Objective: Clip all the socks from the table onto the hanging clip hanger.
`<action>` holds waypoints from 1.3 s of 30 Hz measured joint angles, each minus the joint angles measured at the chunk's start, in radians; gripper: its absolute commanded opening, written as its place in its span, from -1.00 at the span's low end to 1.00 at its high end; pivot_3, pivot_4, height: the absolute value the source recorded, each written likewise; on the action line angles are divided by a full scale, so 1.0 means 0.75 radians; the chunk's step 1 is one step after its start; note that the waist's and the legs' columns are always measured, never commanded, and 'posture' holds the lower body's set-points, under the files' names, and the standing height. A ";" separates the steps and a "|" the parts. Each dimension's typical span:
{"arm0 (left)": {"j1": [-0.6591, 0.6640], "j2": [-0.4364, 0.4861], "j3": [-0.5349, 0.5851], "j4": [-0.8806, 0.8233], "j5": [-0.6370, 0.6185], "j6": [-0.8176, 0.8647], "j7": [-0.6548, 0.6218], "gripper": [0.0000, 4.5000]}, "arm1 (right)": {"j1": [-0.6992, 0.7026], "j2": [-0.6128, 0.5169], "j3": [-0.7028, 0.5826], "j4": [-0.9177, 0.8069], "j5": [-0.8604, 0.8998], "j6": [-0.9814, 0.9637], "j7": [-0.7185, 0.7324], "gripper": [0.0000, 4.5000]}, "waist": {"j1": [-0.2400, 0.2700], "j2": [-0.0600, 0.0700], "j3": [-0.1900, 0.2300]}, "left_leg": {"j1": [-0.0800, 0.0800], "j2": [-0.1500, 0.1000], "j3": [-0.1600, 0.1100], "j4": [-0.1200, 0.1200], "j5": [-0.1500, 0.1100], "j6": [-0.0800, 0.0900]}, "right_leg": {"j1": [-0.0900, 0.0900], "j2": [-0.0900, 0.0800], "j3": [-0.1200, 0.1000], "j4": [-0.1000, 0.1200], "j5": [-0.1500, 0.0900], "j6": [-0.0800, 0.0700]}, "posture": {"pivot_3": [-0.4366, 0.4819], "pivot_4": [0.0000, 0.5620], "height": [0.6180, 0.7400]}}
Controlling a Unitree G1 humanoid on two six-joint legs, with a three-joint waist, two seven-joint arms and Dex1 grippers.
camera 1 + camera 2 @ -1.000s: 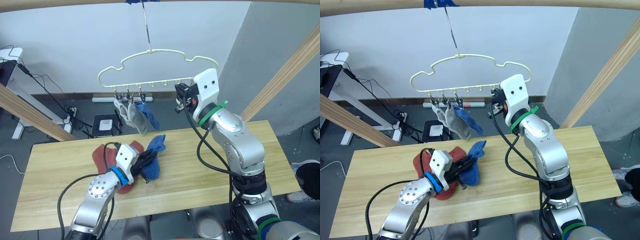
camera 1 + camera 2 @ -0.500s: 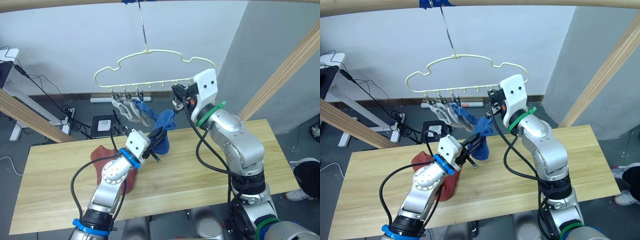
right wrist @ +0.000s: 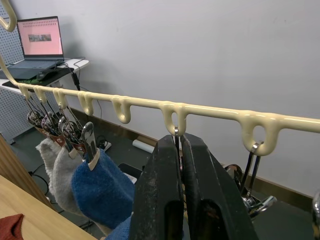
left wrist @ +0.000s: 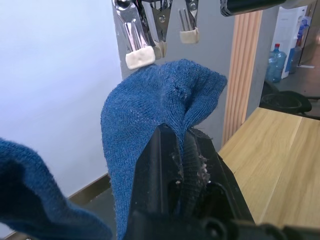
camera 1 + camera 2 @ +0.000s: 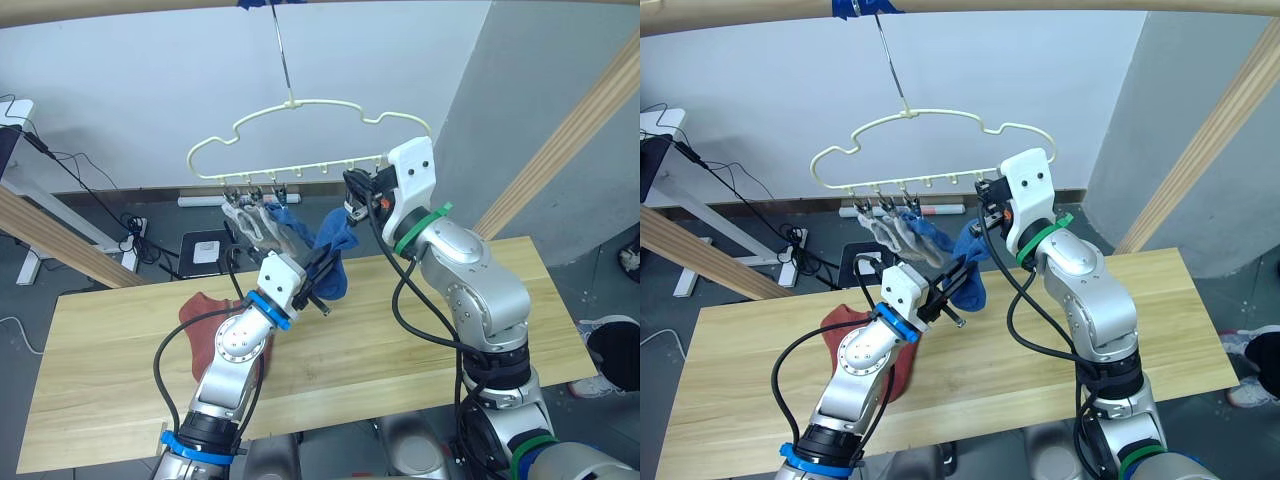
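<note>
Left gripper (image 5: 318,276), its two black fingers clamped on a blue sock (image 5: 335,250), holds it up above the table (image 5: 520,290), just below the row of small metal clips on the cream clip hanger (image 5: 300,105). In the left wrist view the sock's folded top edge sits right under a free clip's pale tip, close but not yet between its prongs. Right gripper (image 3: 181,150), fingers pressed together, pinches one of those clips under the hanger's lower bar, apparently to squeeze it open. Two light grey socks (image 5: 250,218) and another blue sock (image 5: 290,222) already hang from the clips at the robot's left end of the row. Rust-red socks (image 5: 205,315) lie on the table beneath the left arm. Risks from here, as I judge them: the hanger hangs freely from one hook, so a push from either arm could swing it and carry the clip away from the sock; the soft, bunched fabric could miss the prongs or catch by only a thin edge and then drop; letting go of the sock before the clip bites would send it down to the table.
</note>
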 measured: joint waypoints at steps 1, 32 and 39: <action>-0.002 -0.005 -0.001 0.000 0.000 0.000 0.001 -0.99 | 0.000 0.001 0.000 0.000 0.000 0.001 0.000 -1.00 | 0.000 0.000 0.000 | 0.000 0.000 0.000 0.000 0.000 0.000 | 0.000 0.000 0.000 0.000 0.000 0.000 | -0.70 -0.04 0.88; -0.050 -0.034 -0.009 0.000 -0.032 0.079 0.026 -0.64 | 0.061 -0.165 0.043 -0.189 0.117 0.125 0.109 0.21 | 0.000 0.000 0.000 | -0.001 -0.001 -0.001 0.000 0.000 0.000 | 0.000 0.000 -0.001 -0.001 0.000 0.000 | -0.70 -0.09 0.88; -0.045 -0.011 0.006 -0.008 -0.078 0.148 -0.001 0.24 | 0.132 -0.302 0.052 -0.315 0.162 0.134 0.184 0.21 | 0.000 0.000 0.000 | -0.001 -0.001 -0.001 0.000 0.000 0.000 | 0.000 0.001 -0.001 -0.001 0.000 0.000 | -0.71 -0.09 0.88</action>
